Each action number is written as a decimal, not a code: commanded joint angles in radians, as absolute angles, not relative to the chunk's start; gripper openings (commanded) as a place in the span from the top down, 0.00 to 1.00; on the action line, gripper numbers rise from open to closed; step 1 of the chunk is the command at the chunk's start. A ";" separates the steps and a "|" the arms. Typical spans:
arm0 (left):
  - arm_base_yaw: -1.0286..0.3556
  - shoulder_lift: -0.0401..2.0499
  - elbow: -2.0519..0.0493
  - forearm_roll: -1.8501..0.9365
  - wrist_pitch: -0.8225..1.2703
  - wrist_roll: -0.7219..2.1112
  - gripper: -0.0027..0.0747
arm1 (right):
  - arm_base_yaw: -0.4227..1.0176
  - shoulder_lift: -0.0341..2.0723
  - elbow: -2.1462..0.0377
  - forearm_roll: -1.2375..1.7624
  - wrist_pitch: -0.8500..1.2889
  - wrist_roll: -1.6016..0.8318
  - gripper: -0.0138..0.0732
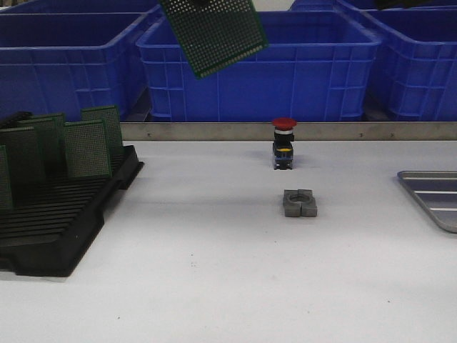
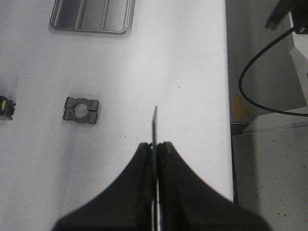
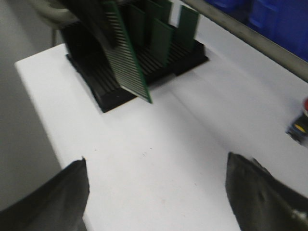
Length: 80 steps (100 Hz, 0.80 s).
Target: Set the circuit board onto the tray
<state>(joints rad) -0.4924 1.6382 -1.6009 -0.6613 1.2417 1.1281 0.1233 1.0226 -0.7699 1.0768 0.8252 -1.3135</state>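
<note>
My left gripper (image 2: 155, 144) pinched the circuit board (image 1: 214, 32) edge-on, holding it tilted high above the table (image 1: 214, 286). My right gripper (image 3: 156, 192) stood wide apart, holding nothing. The tray (image 1: 432, 196) lay at the table's right edge, well apart.

A green circuit board (image 1: 214, 32) hangs tilted in front of the blue crates (image 1: 285, 68).

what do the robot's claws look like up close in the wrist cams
Both are plain matte black with no markings visible. The left claw has two broad fingers that curve inward and taper to narrow tips. The right claw shows two dark wedge-shaped fingers with pointed upper corners, somewhat blurred. No cables or sleeves show on either claw.
</note>
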 commanded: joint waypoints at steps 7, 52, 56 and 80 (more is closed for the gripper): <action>-0.500 1.592 -1.630 -0.723 1.276 1.117 0.99 | 0.152 1.140 -0.862 1.244 0.913 -1.490 0.15; -0.500 1.592 -1.630 -0.723 1.276 1.117 0.99 | 0.291 1.387 -1.055 1.245 0.954 -1.504 0.15; -0.500 1.592 -1.630 -0.725 1.276 1.117 0.99 | 0.300 1.397 -1.059 1.245 0.951 -1.504 0.15; -0.500 1.592 -1.630 -0.745 1.276 1.117 0.99 | 0.328 1.434 -1.067 1.245 0.948 -1.506 0.33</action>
